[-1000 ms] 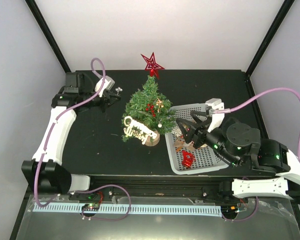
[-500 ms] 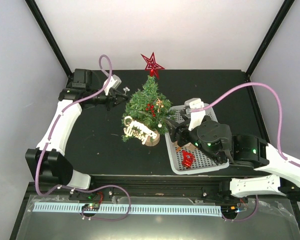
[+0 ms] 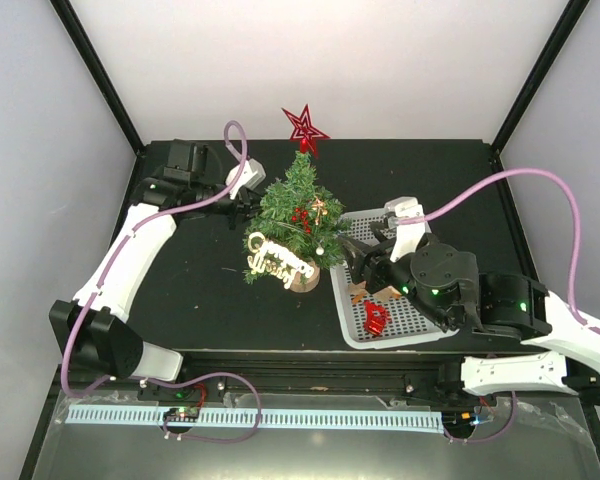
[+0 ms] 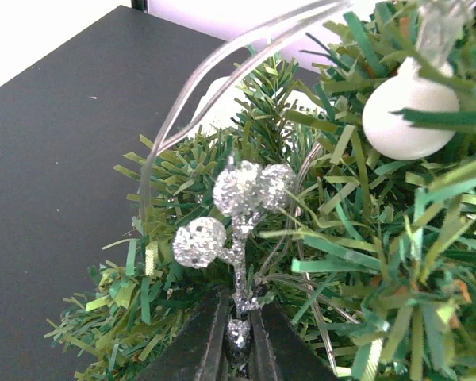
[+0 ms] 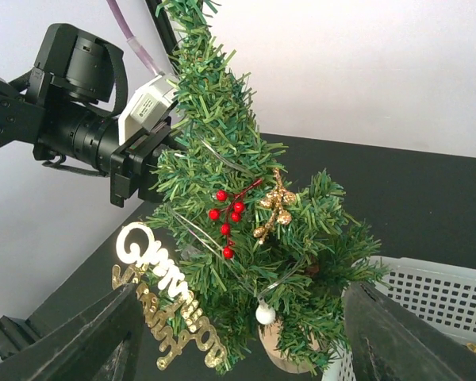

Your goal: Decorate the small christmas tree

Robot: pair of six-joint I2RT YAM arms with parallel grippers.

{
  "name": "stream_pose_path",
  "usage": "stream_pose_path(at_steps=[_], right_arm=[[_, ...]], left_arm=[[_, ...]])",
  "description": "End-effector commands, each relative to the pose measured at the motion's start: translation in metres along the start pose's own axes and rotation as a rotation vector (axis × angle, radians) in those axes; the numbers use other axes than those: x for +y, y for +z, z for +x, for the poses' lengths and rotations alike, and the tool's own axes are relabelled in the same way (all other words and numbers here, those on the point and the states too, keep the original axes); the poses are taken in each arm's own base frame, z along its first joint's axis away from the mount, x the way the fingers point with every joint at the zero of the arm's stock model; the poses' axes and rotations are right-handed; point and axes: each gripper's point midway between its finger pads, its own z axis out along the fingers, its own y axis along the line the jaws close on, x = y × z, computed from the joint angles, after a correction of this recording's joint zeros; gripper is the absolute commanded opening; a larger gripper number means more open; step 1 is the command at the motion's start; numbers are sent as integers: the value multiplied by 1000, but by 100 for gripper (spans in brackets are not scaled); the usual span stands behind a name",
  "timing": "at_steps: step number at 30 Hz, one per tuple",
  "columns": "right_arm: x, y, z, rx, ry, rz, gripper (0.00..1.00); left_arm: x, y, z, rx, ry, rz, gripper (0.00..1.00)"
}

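Already the small christmas tree (image 3: 295, 215), mid-surface, wears a red star (image 3: 305, 128), red berries (image 5: 224, 216) and gold lettering (image 3: 277, 257). Left jaws pinch a silver sprig (image 4: 242, 190) against its left side; right jaws, spread, hover right of it (basket (image 3: 412, 318) ornaments remain).

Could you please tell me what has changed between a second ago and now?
The left tool, shut on the silver berry sprig, moved right to the small christmas tree, the sprig now among its branches. The right arm shifted slightly left over the white basket, right tool open. Tree, red star and basket stayed put.
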Motion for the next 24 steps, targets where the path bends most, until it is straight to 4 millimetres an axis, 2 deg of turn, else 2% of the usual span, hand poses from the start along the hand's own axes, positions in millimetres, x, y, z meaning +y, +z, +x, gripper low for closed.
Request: stream_pose_path(at_steps=[1, 7, 12, 24], right_arm=[[-8, -2, -5, -34, 39, 27, 69], [-6, -1, -6, -39, 39, 20, 70], [-6, 1, -3, -40, 37, 18, 70], [-9, -4, -4, -46, 53, 13, 70]], left_arm=[[-2, 1, -5, 19, 48, -18, 9], [4, 6, 3, 63, 56, -61, 22], [4, 2, 1, 68, 70, -98, 32], [8, -18, -9, 37, 106, -234, 44]])
